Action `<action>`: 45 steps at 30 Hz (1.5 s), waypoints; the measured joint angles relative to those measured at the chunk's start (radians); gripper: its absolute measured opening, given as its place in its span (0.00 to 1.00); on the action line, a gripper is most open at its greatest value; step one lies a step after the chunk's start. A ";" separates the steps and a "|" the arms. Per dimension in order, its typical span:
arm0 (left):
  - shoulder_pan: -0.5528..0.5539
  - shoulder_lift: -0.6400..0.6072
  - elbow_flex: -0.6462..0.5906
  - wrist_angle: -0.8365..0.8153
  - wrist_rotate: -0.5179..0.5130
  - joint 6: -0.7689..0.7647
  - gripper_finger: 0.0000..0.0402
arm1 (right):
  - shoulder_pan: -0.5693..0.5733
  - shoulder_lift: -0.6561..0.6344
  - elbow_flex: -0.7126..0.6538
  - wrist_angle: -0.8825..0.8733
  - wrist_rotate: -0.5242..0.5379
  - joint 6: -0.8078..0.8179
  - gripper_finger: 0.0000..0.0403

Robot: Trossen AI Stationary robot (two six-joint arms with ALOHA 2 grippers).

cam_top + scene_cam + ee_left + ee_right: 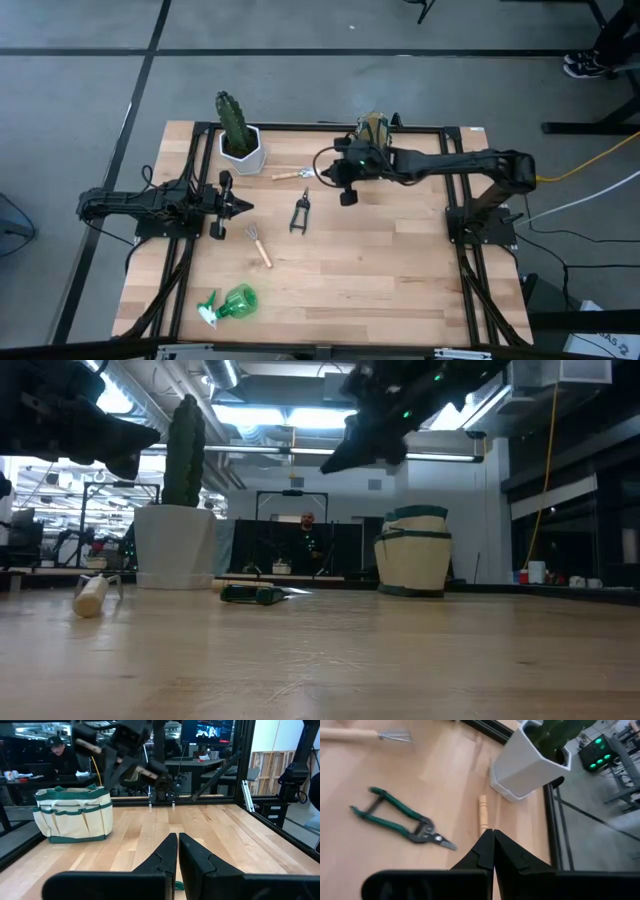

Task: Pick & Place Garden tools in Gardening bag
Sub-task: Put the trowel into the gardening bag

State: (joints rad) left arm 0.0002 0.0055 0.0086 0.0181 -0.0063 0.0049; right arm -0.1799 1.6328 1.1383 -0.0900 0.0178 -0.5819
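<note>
Pressed-together right gripper (493, 836) above pruners (402, 817), gardening bag (74, 813) in left wrist view.

In the high view, the gardening bag (374, 128) at the worktop's far edge is being largely covered by the right arm. The trowel (293, 175) blade is showing just left of the right gripper (345, 190). In the right wrist view, the cactus (555, 732) is being cropped by the frame edge.
</note>
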 joint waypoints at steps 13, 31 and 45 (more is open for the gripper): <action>0.000 0.000 0.000 0.000 0.000 0.000 0.03 | -0.043 0.097 0.004 0.021 0.007 -0.029 0.02; 0.000 0.000 0.000 0.000 0.000 0.000 0.03 | -0.066 0.102 0.004 0.123 0.004 -0.011 0.07; 0.000 0.000 0.000 0.000 0.000 0.000 0.03 | -0.081 0.182 0.004 0.326 -0.032 0.132 0.55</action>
State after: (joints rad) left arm 0.0002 0.0055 0.0086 0.0178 -0.0067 0.0048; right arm -0.2605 1.8147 1.1419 0.2356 -0.0147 -0.4499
